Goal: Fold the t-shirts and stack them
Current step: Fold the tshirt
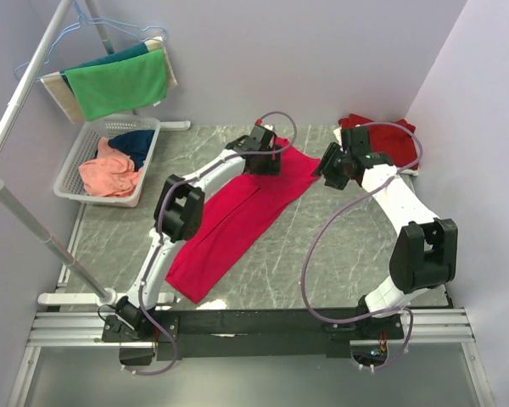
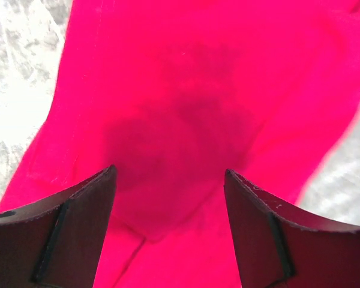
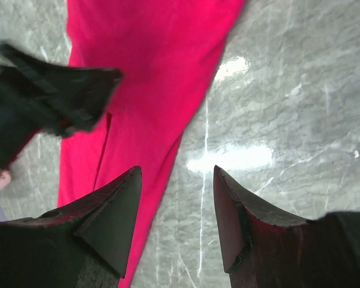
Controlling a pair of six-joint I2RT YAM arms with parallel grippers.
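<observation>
Red shirt: bright pinkish-red, lying flat on the table as a long band that runs from 7 o'clock to 1 o'clock in the top view.
Shirt edges: both long edges are fairly straight. A lengthwise fold line shows near the middle. The 7 o'clock end stops close to the table's near edge; the 1 o'clock end is wider.
Left gripper: low over the shirt's 1 o'clock end. Its jaws are spread wide with nothing between them, and its own camera shows mostly red cloth below. I cannot tell whether the tips touch the cloth.
Right gripper: just off the shirt's 3 o'clock edge, near the far end. The jaws are parted and hold nothing. From its wrist, the shirt edge crosses under the left-hand jaw and bare marble lies under the other.
Gap between grippers: small, with the left one at about 9 o'clock of the right one.
Open room: there is broad bare marble at 4 to 5 o'clock of the shirt, inside the right arm's curve, and a narrower strip at 9 o'clock, beside the left arm.
Maroon shirt: bunched in the table's 1 o'clock corner, behind the right arm.
Basket: white, at 10 o'clock off the table's edge; it holds a salmon shirt and a navy shirt.
Towels: hanging on the rack at 11 o'clock.
</observation>
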